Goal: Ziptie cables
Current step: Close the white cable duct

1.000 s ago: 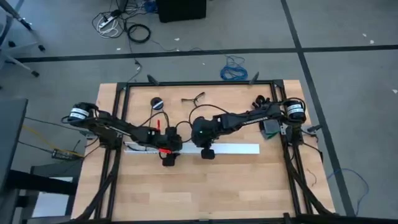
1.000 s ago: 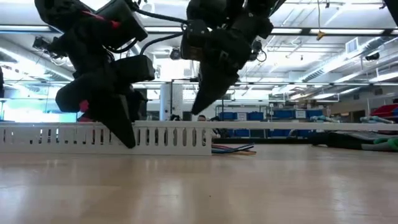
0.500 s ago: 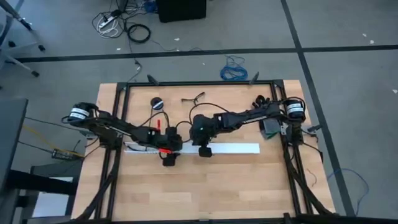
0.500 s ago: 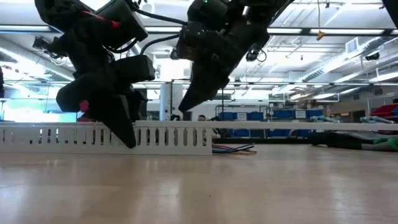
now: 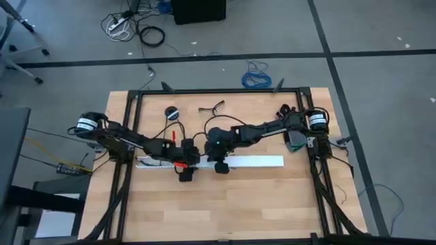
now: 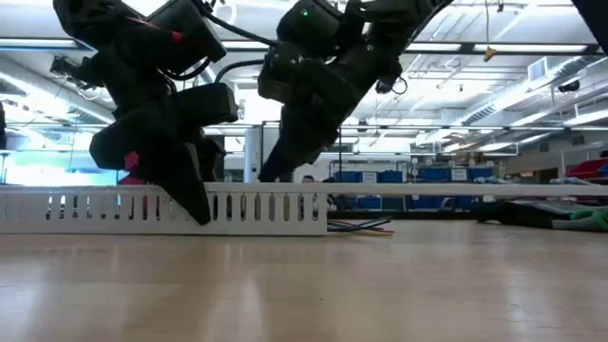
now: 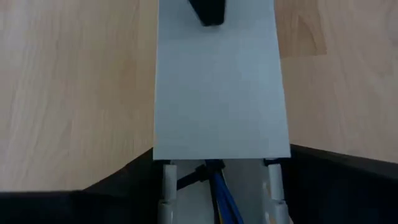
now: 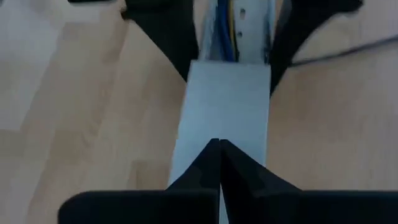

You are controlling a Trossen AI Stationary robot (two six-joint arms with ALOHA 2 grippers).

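Note:
A white slotted strip [image 5: 160,161] lies left to right across the table's middle, with a flat white lid [image 5: 255,162] over its right part. The cables [image 7: 219,186], thin bluish and dark wires, run inside the strip's channel. Their coloured ends [image 6: 361,226] show on the table past the slotted end. My left gripper [image 5: 185,173] straddles the strip just where the lid ends. My right gripper [image 5: 221,167] is shut, its tip [image 8: 217,144] on the lid a short way right of the left gripper. My left gripper has one finger [image 8: 171,43] on each outer side of the strip's two long walls [image 7: 166,186], across the strip at the lid's end. The fingers slant down from above. The strip stays flat on the table. My right gripper sets its shut fingertips [image 7: 208,9] on the lid's top face [image 8: 219,118], midway across its width. It slants down from above and from the table's right. The lid lies level over the strip.
Black frame rails [image 5: 129,136] run along the table's left, far and right sides. A round black object [image 5: 172,112] and a small dark tool [image 5: 212,107] lie near the far edge. A grey-green item [image 5: 296,141] sits at the right. Bare wood [image 5: 225,204] fills the near half.
My right gripper, still shut, has gone toward the table's left along the lid, closer to my left gripper.

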